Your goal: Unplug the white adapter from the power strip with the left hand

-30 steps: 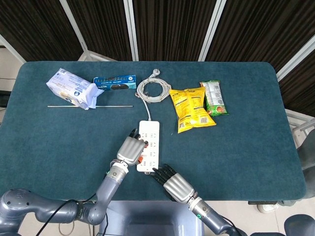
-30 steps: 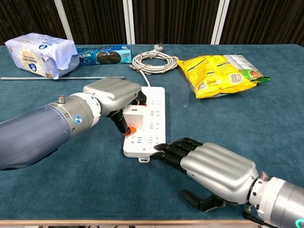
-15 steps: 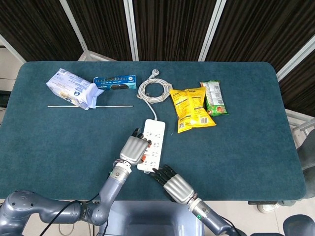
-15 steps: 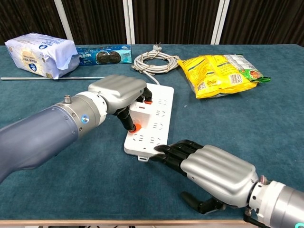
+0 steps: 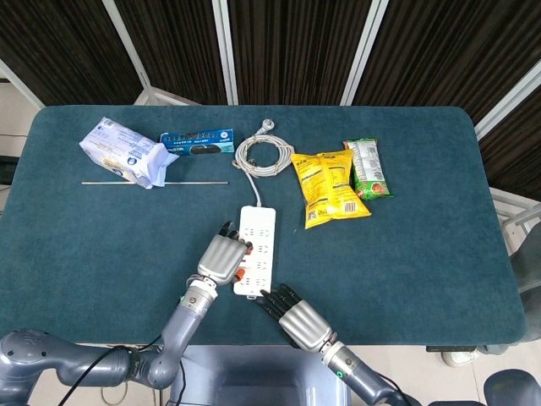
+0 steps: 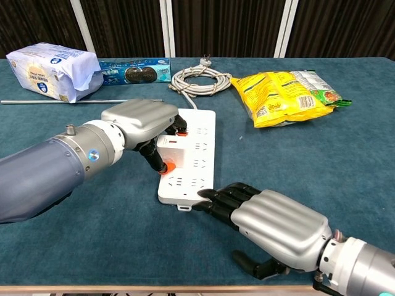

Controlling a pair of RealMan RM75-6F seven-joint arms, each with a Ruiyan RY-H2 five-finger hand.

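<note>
Two metal hands worked at the white rectangular power strip, which lay flat on the dark teal felt tabletop, near its front edge. The left hand sat at the strip's left side, its dark fingers curled around the white boxy adapter, which stood upright in the strip's left row of sockets, still seated, with an orange spot showing at its lower corner. The right hand lay palm down at the strip's near end, its black fingertips together and touching the strip's front edge; it held nothing, the fingers flat rather than gripping.

From the strip's far end a white cable ran back to a loose white coil ending in a plug. Right of the strip, toward the back, lay a yellow snack bag, and beside that a green-and-red snack packet. Behind the strip to the left sat a long blue biscuit box, and further left a white-and-blue soft pack of wipes. A thin metal rod lay in front of that pack, its right end near the strip's far end.
</note>
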